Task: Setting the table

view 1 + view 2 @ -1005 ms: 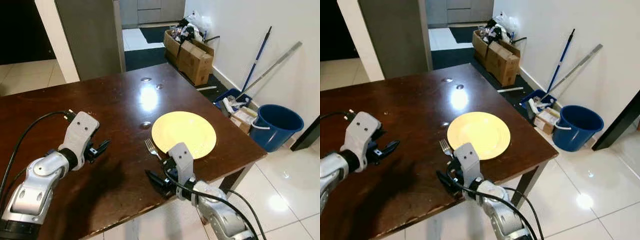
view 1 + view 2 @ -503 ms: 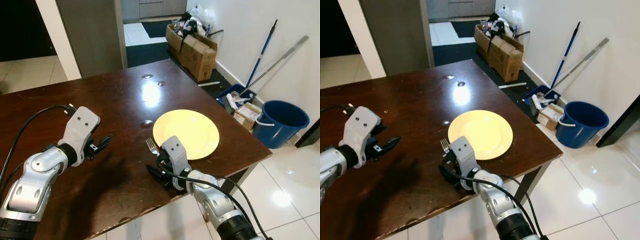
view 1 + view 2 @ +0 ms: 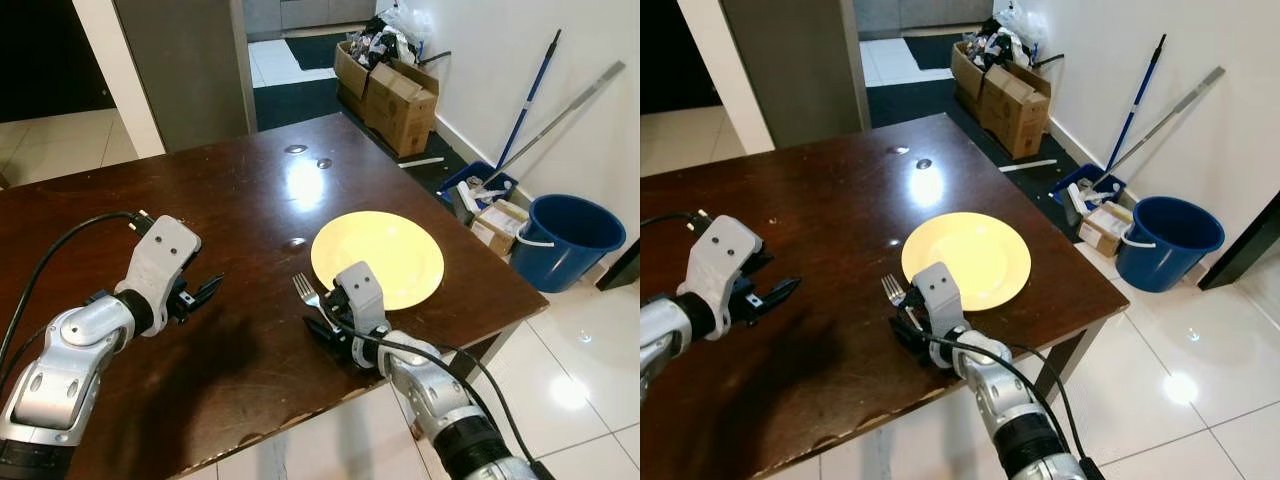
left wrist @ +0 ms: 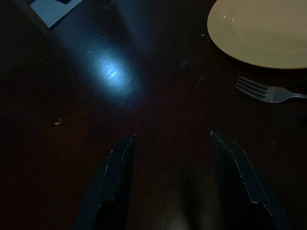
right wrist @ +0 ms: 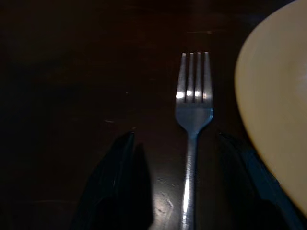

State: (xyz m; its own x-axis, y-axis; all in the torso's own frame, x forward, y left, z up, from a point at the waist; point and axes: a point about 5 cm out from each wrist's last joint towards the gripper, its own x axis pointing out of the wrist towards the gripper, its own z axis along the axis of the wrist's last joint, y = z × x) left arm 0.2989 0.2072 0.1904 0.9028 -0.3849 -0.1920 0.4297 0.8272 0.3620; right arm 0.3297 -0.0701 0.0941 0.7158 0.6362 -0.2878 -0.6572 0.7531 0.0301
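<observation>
While the fork (image 5: 193, 124) lies flat just beside the yellow plate (image 3: 378, 258) near the tabletop's right edge | right gripper (image 5: 184, 187) spread astride its handle, gripping nothing | left gripper (image 4: 170, 184) spread, idle | close on the handle to grip it.

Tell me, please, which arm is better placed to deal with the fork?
The right: its pincer is open astride the fork beside the yellow plate. The left pincer hovers well off to the side.

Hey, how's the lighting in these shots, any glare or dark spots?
Left eye view: ceiling light glares white off the table. Right wrist view: very dark, yet the fork catches highlights beside the yellow plate. Left wrist view: dim, with a bluish reflection on the wood.
</observation>
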